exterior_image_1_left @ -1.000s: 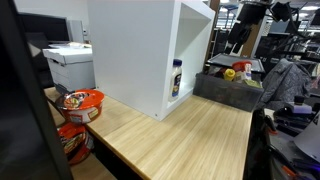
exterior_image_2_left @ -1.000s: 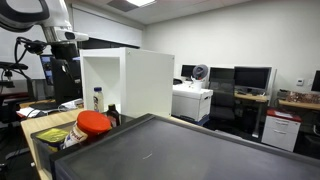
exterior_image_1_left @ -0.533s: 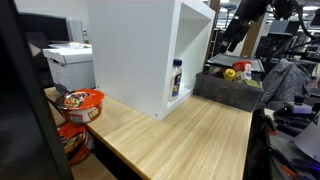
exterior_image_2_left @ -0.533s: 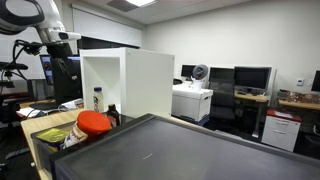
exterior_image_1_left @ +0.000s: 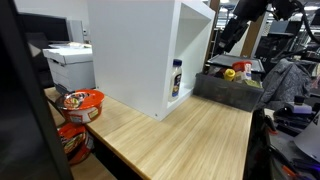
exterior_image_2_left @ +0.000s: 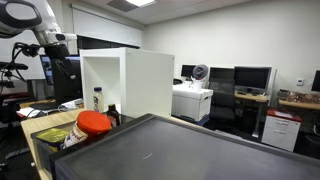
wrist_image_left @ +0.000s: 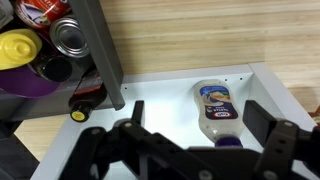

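Here, gripper (wrist_image_left: 198, 130): fingers wide, empty, frame bottom.
Bottle (wrist_image_left: 220, 108): centre right, inside shelf (wrist_image_left: 160, 100).
Approach: best centred on bottle, clear of walls.

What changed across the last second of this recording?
The arm drifted slightly leftward in both exterior views. Nothing was taken hold of or let go: the gripper stayed open and empty. The bottle in the white cabinet, the red bowls and the bin did not move.

Opposed exteriors, downward wrist; shared cabinet (exterior_image_1_left: 130, 50)
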You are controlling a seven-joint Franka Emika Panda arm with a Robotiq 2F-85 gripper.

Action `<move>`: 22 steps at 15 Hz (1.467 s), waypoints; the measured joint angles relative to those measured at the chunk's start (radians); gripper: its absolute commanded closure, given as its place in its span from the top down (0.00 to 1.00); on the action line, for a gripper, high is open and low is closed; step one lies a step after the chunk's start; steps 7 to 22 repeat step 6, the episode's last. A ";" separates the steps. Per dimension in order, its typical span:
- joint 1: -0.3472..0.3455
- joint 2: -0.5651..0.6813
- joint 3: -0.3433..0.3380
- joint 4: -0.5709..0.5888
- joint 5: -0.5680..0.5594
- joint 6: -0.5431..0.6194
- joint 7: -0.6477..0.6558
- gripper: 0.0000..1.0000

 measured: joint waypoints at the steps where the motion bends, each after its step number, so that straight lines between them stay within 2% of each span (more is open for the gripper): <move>1: -0.001 0.003 -0.003 0.000 0.000 0.000 0.000 1.00; 22: 0.003 0.012 -0.015 0.000 -0.001 -0.010 -0.022 1.00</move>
